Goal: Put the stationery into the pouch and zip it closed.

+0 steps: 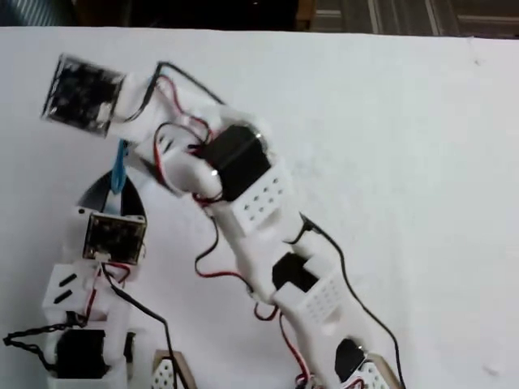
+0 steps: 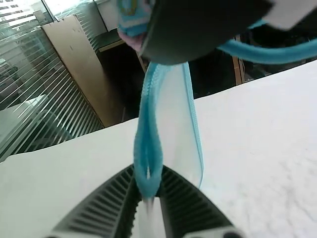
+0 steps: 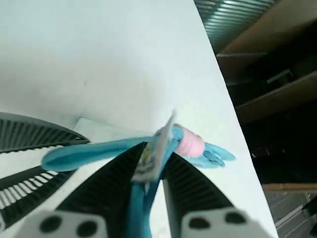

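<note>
The light blue pouch [image 2: 173,124] hangs above the white table [image 2: 257,148], held between both arms. My left gripper [image 2: 147,187] is shut on its zipper edge, and the blue tape is pinched between the ribbed fingers. My right gripper [image 3: 154,154] is shut on the pouch's other end [image 3: 89,151], beside a pink pull [image 3: 190,144] and a printed tag [image 3: 148,161]. The left wrist view shows the right gripper's dark underside [image 2: 198,25] close above the pouch. From above, a blue sliver of the pouch [image 1: 119,170] peeks out between the two wrist cameras.
Both arms crowd the table's left side in the high view, with red and black cables [image 1: 207,267] looping around them. The white table [image 1: 405,146] stretches open to the right. A table edge [image 3: 218,84] and dark shelving [image 3: 277,79] lie beyond the pouch.
</note>
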